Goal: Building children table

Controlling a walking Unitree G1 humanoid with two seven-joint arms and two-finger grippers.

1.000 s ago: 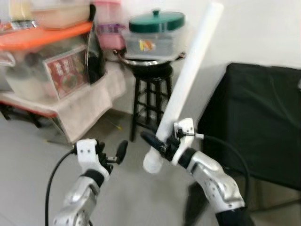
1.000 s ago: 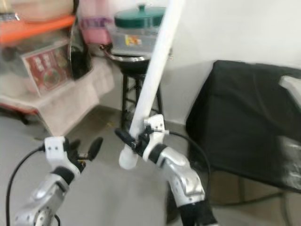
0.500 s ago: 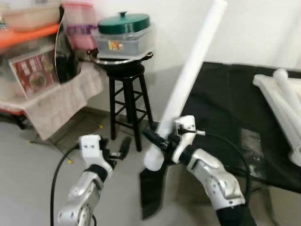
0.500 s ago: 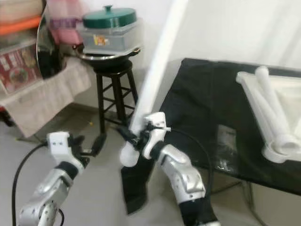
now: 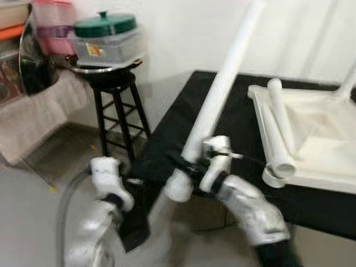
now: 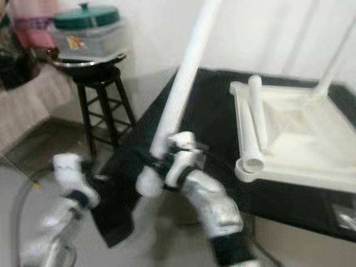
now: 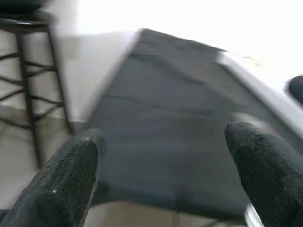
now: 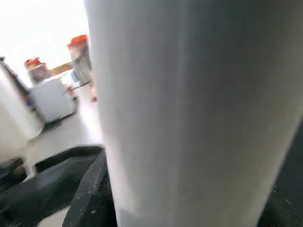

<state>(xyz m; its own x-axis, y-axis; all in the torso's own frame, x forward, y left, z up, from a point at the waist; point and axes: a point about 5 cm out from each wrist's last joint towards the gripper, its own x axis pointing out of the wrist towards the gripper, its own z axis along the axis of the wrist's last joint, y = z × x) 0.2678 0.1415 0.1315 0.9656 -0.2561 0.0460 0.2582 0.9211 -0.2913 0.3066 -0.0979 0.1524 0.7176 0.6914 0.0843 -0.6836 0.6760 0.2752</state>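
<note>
One long white table leg is being gripped near its lower end by the right gripper, whose black fingers are clamping round the tube so that it is standing up and leaning away from the robot, its top reaching toward the white wall. I'd guess it is being carried upright like this to keep it clear of the furniture while it is brought to the tabletop. In the right wrist view the leg is pressing right up against the camera, with a dark finger hugging its side. The left gripper is hanging low beside it with its two fingers spread wide apart and nothing between them, facing the edge of the black cloth.

Further off, that cloth is covering a table, and on it the upturned white children's tabletop is lying, to the right of the held leg and beyond it, well apart from the claw. Another white leg is resting across its near corner, and it looks ready for fitting. Farthest back on the left, a black stool is carrying a container with a green lid.
</note>
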